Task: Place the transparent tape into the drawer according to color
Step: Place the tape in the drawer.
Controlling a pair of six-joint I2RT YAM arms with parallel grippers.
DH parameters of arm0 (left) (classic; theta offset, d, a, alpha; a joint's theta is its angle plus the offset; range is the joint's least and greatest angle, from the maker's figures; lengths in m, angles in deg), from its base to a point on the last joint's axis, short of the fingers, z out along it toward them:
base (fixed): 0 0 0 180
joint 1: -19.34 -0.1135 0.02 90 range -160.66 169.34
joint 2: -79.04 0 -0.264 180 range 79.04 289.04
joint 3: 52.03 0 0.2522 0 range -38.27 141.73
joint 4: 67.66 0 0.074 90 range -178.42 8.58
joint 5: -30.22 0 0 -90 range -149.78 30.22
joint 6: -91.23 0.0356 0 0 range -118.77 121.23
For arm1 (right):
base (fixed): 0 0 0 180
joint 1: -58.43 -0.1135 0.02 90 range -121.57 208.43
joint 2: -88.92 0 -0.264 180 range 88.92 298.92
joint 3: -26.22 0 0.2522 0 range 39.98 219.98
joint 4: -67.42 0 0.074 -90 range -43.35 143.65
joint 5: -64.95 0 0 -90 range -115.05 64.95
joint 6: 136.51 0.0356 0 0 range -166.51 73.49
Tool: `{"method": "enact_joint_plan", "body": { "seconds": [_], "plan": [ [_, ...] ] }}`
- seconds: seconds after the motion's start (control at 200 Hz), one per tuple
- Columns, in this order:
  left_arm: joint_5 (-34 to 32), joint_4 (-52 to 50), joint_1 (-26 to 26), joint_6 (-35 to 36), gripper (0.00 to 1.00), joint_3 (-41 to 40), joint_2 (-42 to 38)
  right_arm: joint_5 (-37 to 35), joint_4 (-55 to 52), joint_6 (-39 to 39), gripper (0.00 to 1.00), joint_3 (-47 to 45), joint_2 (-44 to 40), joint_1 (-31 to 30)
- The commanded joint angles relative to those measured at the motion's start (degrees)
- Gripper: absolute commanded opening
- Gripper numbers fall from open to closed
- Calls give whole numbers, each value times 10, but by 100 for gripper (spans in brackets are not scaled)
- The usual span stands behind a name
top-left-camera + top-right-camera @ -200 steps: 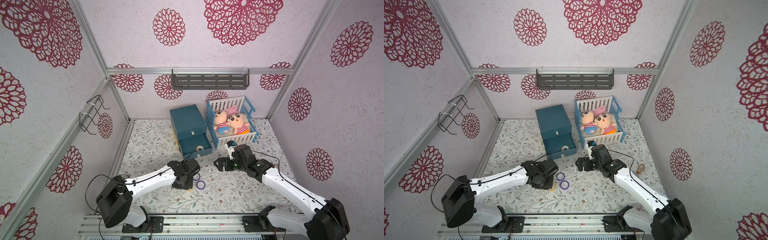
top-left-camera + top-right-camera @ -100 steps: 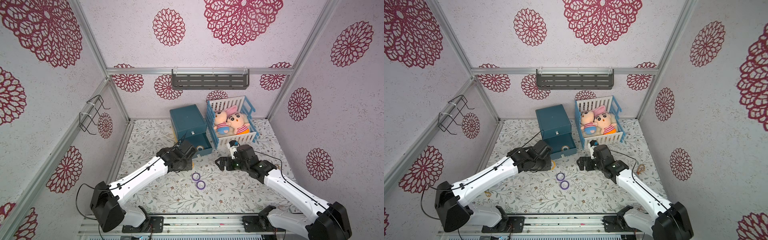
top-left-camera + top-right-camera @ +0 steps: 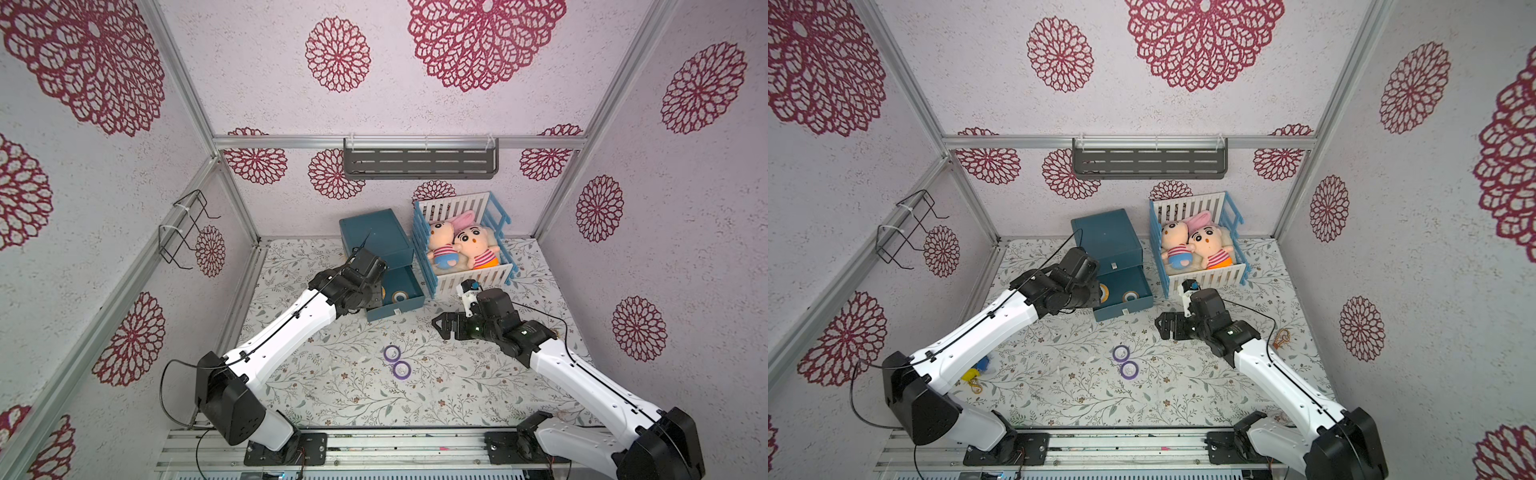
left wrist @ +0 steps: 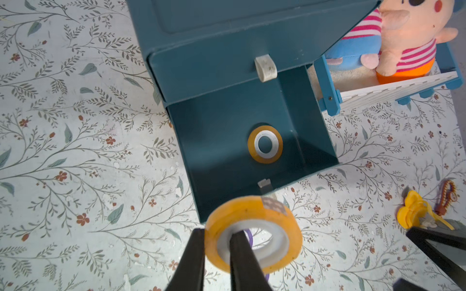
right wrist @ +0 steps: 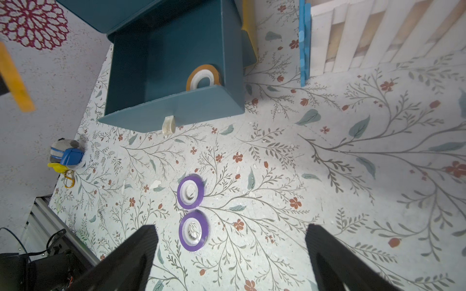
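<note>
Left gripper [image 4: 215, 239] clenched on rim of orange-yellow tape roll [image 4: 249, 209], over open lower drawer [image 4: 227, 141] — matching roll [image 4: 264, 159] flat inside. Right gripper [image 5: 230, 228] spread wide, empty, near purple rolls [image 5: 180, 194] on mat [image 5: 327, 176].

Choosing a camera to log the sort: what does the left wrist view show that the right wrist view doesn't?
Left wrist only: the left gripper pinching the held orange roll by its wall, and the plush dolls. Right wrist only: both purple rolls whole on the table, and a blue-yellow keychain toy. Shared: the open drawer with a second orange roll inside.
</note>
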Motion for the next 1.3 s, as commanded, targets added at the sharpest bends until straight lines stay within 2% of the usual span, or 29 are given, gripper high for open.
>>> {"method": "enact_joint_plan", "body": {
  "seconds": [0.0, 0.44, 0.54, 0.701, 1.031, 1.296],
  "plan": [
    [-14, 23, -5, 24, 0, 18, 26, 1, 6, 4, 99, 4, -23, 7],
    [-48, 52, -9, 37, 0, 17, 79, 6, 9, 5, 99, 0, -24, 13],
    [-52, 54, -9, 39, 13, 17, 86, 7, 10, 5, 99, -2, -23, 12],
    [-51, 55, -9, 40, 39, 18, 89, 10, 13, 7, 99, -6, -22, 12],
    [-39, 61, -9, 36, 55, 14, 52, 21, 30, 15, 99, -9, -14, 13],
    [-33, 70, -10, 38, 81, 9, -12, 38, 50, 23, 99, -14, -5, 9]
  ]
}}
